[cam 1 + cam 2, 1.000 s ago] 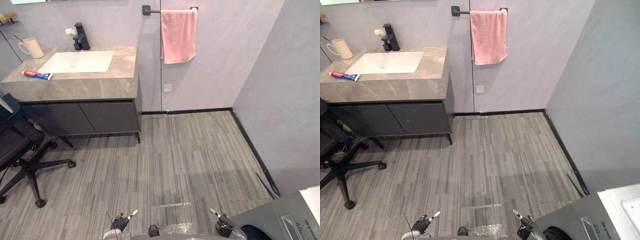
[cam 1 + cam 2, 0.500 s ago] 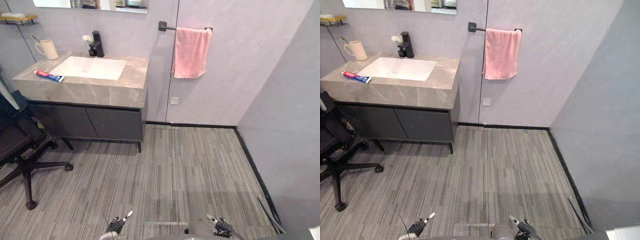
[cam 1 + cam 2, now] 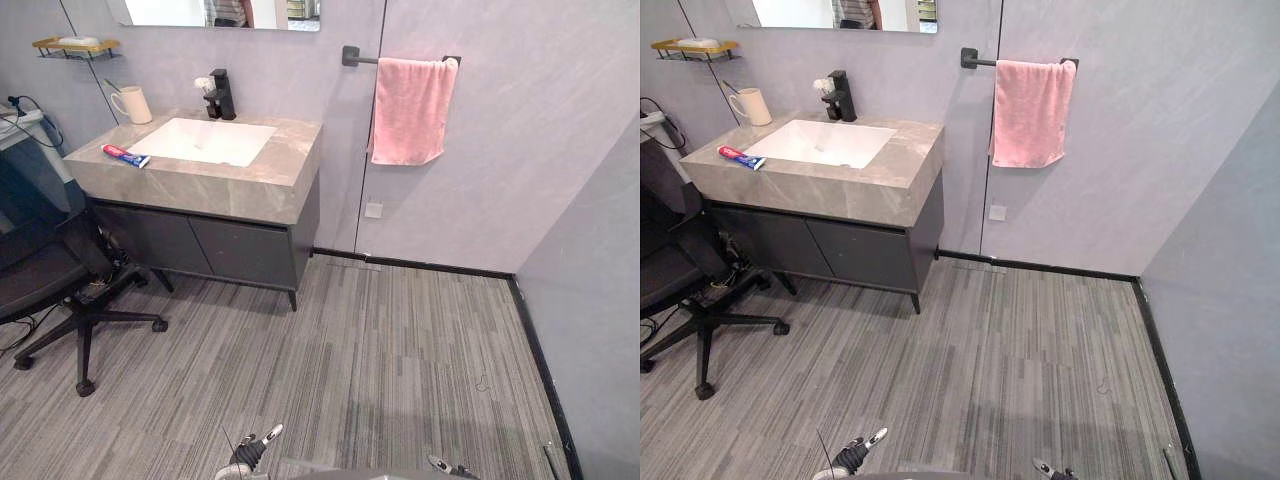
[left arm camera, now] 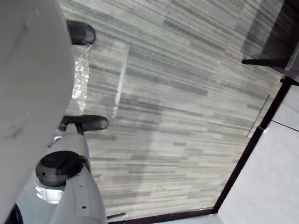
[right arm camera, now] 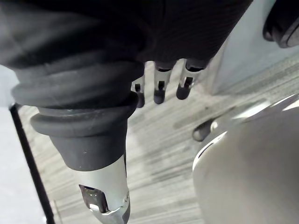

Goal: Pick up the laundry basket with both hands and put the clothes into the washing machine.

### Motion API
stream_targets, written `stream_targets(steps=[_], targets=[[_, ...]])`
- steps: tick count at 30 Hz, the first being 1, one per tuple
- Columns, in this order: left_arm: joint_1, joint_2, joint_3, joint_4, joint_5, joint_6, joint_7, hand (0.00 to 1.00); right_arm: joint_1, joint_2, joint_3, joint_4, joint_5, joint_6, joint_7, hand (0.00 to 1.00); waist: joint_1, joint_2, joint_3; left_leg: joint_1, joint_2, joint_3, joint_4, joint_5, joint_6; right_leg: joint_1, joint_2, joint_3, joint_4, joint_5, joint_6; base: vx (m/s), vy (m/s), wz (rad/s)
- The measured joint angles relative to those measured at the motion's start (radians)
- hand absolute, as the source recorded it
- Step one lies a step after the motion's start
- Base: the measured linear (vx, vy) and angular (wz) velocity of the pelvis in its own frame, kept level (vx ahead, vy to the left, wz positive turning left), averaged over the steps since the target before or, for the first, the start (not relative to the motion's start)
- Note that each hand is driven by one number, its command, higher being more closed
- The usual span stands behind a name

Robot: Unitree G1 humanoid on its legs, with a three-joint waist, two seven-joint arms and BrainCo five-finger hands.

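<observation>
My right hand [image 5: 163,42] hangs loose. The silver fingers [image 5: 159,91] with dark rubbery tips drop out straight from under the black ribbed cover, and the thumb [image 5: 110,186] sits off to one side with nothing in it. My left hand [image 3: 247,456] pokes in at the bottom edge of the head view with one finger [image 3: 270,433] sticking out straight, and it's holding nothing either. Honestly I can't tell where the basket is from here.

Under both hands is the floor [image 3: 400,340], grey planks with a fine streaky grain. A thin metal strip [image 4: 120,81] is set flush into it, with a crinkly scrap of clear plastic [image 4: 80,77] lying near. Black skirting [image 3: 420,265] runs along the foot of the smooth matte grey walls [image 3: 500,170].

Further out on my left is a counter [image 3: 250,185] of thick grey veined stone. A white rectangular sink [image 3: 205,140] is sunk into it, with a boxy black tap [image 3: 222,93] behind. A cream mug [image 3: 132,104] stands by the wall, and a red and blue tube [image 3: 125,155] lies flat near the counter's front edge. Below the counter is a dark flat-fronted cabinet [image 3: 220,245] on thin legs. Just beside it is a black chair [image 3: 60,290] on a star base with castors.

A soft pink towel [image 3: 410,110] is draped over a black bar [image 3: 360,60] on the wall, with a small white plate [image 3: 373,209] below it.
</observation>
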Motion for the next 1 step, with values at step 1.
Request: stream_targets(steps=[1], targets=[[0.002, 0.011, 0.0, 0.012, -0.001, -0.001, -0.001, 0.0, 0.01, 0.001, 0.0, 0.006, 0.0, 0.002, 0.0, 0.0, 0.001, -0.007, 0.0, 0.002, -0.01, -0.002, -0.001, 0.007, 0.004, 0.003, -0.009, -0.002, 0.0, 0.001, 0.001, -0.07, 0.03, 0.06]])
